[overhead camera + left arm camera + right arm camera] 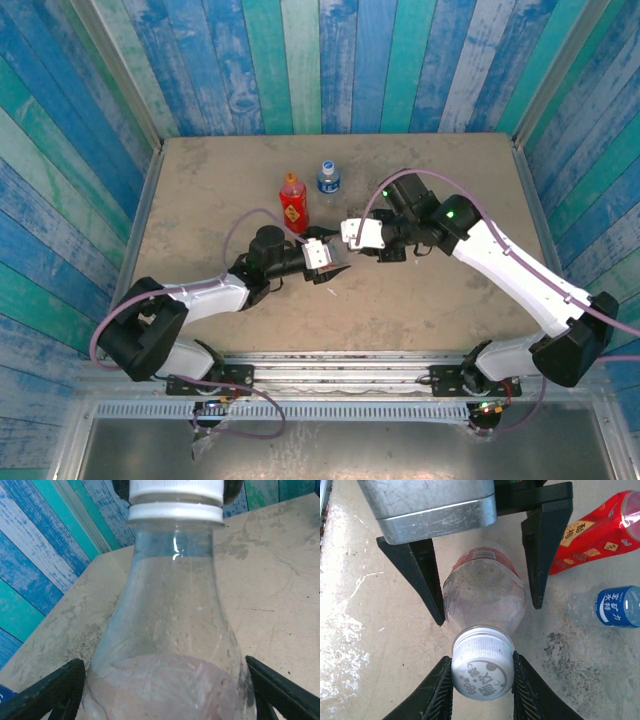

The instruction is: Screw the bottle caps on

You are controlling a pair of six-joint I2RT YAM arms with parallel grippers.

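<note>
The clear bottle with the red cola label hangs tilted, neck up, above the table between both arms. My right gripper is shut on its white cap, which sits on the neck. My left gripper holds the bottle's body, its fingers against either side. From above, the left gripper and right gripper meet near the table's middle. The red-and-yellow bottle and the blue-label bottle stand just behind them.
The tan table is boxed in by blue and green plank walls. The two standing bottles are close beyond the left gripper. Bare table lies to the right and near side of the grippers.
</note>
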